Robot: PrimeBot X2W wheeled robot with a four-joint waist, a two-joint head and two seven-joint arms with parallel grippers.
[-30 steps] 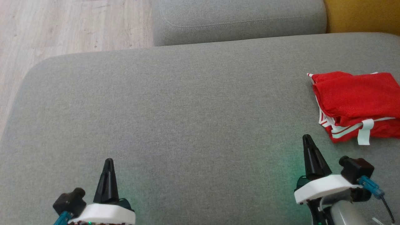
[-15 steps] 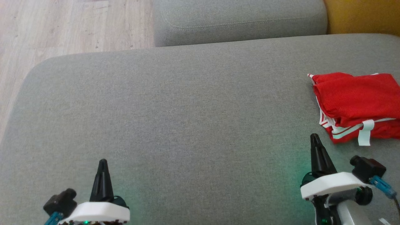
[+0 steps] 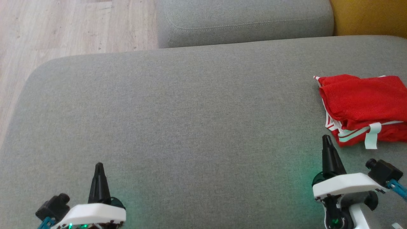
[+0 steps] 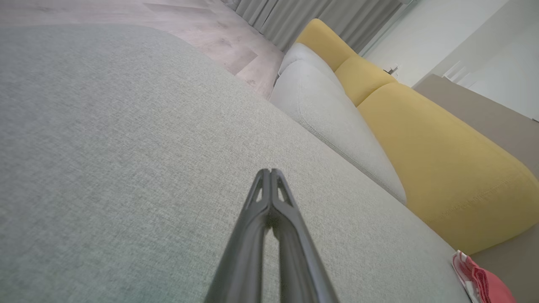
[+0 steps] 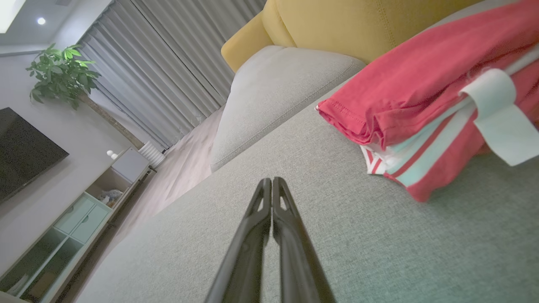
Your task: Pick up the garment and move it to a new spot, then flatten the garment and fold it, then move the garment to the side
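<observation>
My left jaws are clenched tip to tip on nothing, above the grey woven sofa seat (image 3: 190, 111). My right jaws are pressed together too, empty, near but not touching the folded red mesh jersey with red-white striped trim and a small white tag (image 3: 362, 101). It lies on the seat, off to my right, with a mustard-yellow back cushion (image 3: 369, 16) beyond it.

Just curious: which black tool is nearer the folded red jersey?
The right tool, its tip just short of the red jersey; the left tool is far across the grey cushion.
</observation>
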